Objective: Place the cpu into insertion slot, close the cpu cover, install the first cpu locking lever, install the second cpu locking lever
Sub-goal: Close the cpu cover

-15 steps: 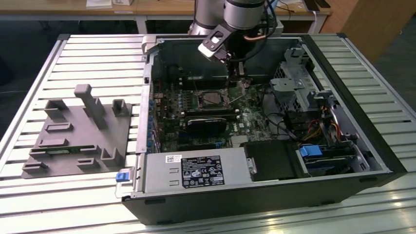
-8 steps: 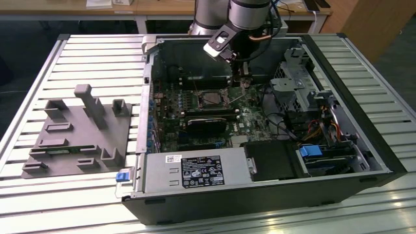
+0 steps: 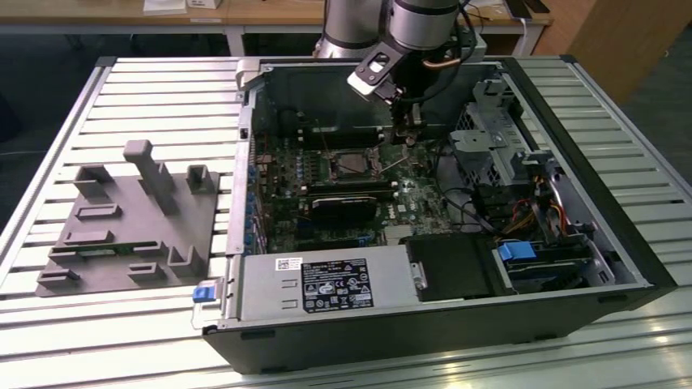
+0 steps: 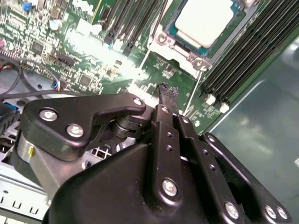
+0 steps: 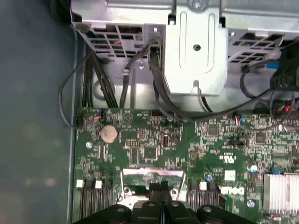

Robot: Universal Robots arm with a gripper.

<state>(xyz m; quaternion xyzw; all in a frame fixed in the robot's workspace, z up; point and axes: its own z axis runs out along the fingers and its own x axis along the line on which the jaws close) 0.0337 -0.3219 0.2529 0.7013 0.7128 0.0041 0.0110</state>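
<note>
I'm seeing the flat silver-grey square cpu (image 4: 202, 19) sitting in the silver-rimmed square insertion slot (image 4: 161, 39). The black gripper (image 4: 168, 91) is hovering just beside it, fingers pressed together, empty. I'm judging the cpu light, stiff and fragile: edges only.

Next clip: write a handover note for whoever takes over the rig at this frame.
Gripper: fingers shut, holding nothing, tip just beside the insertion slot.
Cpu: seated in the slot; the cover still stands open beside it.
Done: cpu placed.
Left: closing the cover, then both locking levers. A thin lever runs by the fingertip; whether it is latched cannot be told.
</note>
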